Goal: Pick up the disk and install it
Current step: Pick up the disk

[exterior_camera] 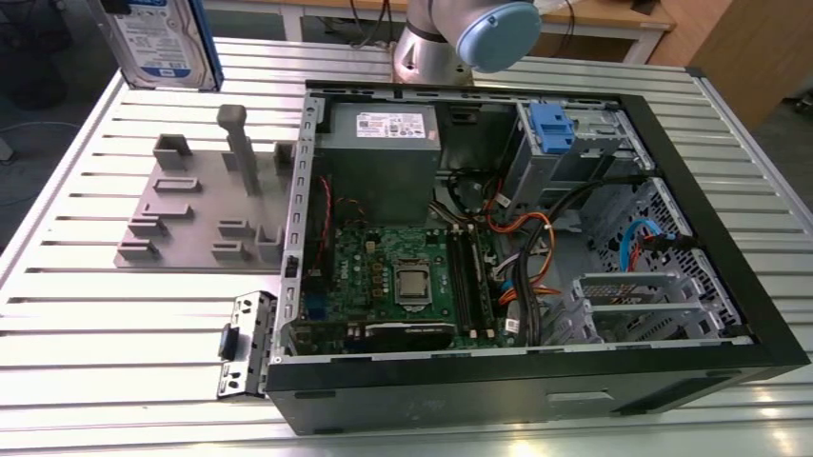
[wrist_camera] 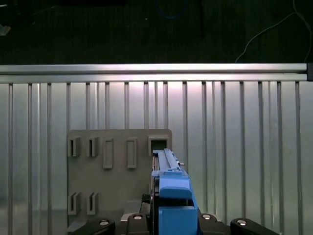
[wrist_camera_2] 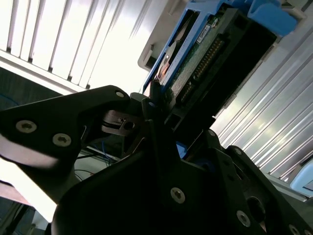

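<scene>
Disk [exterior_camera: 152,38] | upright in the air over the table's [exterior_camera: 102,314] far corner at the exterior view's left, near grey fixture [exterior_camera: 190,219] | gripper [wrist_camera_2: 155,110] clamped on its blue bracket | step: picked up, install not begun | likely needs: squaring to the computer case's [exterior_camera: 711,238] drive cage [exterior_camera: 572,157].

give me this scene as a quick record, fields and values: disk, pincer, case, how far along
disk: upright, at the exterior view's upper left
pincer: shut on the disk
grey slotted holder: on the table, beside the case
computer case: open, lying flat, motherboard showing
progress: disk picked up, not yet installed
</scene>
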`<state>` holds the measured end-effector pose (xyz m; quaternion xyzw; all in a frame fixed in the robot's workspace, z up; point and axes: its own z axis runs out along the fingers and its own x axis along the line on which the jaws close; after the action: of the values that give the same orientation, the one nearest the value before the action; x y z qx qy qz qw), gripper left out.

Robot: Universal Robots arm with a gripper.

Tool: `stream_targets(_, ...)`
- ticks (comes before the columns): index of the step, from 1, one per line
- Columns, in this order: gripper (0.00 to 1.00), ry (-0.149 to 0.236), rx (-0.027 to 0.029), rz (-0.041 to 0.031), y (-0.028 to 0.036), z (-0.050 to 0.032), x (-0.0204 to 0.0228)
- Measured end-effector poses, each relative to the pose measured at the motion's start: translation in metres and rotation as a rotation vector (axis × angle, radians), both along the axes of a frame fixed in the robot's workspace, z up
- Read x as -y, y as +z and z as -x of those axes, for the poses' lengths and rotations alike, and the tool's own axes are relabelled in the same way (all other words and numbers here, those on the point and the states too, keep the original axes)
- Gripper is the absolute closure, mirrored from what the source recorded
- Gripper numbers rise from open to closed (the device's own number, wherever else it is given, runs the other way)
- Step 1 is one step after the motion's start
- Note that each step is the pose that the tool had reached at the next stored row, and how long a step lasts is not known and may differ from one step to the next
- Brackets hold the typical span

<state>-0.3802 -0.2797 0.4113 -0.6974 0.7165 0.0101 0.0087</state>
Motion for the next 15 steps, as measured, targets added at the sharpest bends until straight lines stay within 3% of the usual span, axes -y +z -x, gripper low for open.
stream_targets(15, 0.64, 0.0, 0.0001, 0.0, 0.0196, 0.0, 0.0)
